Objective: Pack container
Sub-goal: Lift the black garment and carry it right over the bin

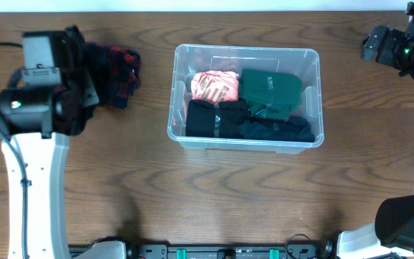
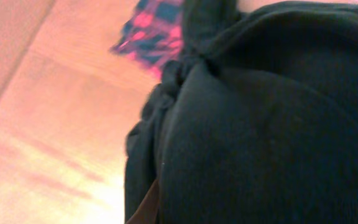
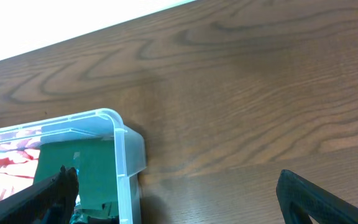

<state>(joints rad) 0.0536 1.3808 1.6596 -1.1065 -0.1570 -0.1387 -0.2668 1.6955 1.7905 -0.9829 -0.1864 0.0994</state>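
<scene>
The container [image 1: 244, 49] sat mid-tabletop [image 1: 214, 194], holding folded clothes [image 1: 250, 104]. At its 2 o'clock, the right gripper [image 3: 176, 180] hung empty, jaws wide apart. At 9 o'clock, the left gripper [image 1: 90, 78] held a dark garment [image 2: 266, 124] above the table, its jaws nearly together.

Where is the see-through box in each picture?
Overhead: the box sits in the middle of the table.
Left wrist: not in it. Only dark cloth, some checked cloth and table show.
Right wrist: just one corner of the box, at the bottom left.
Shared landmark: the green cloth inside the box, also seen from the right wrist.
</scene>
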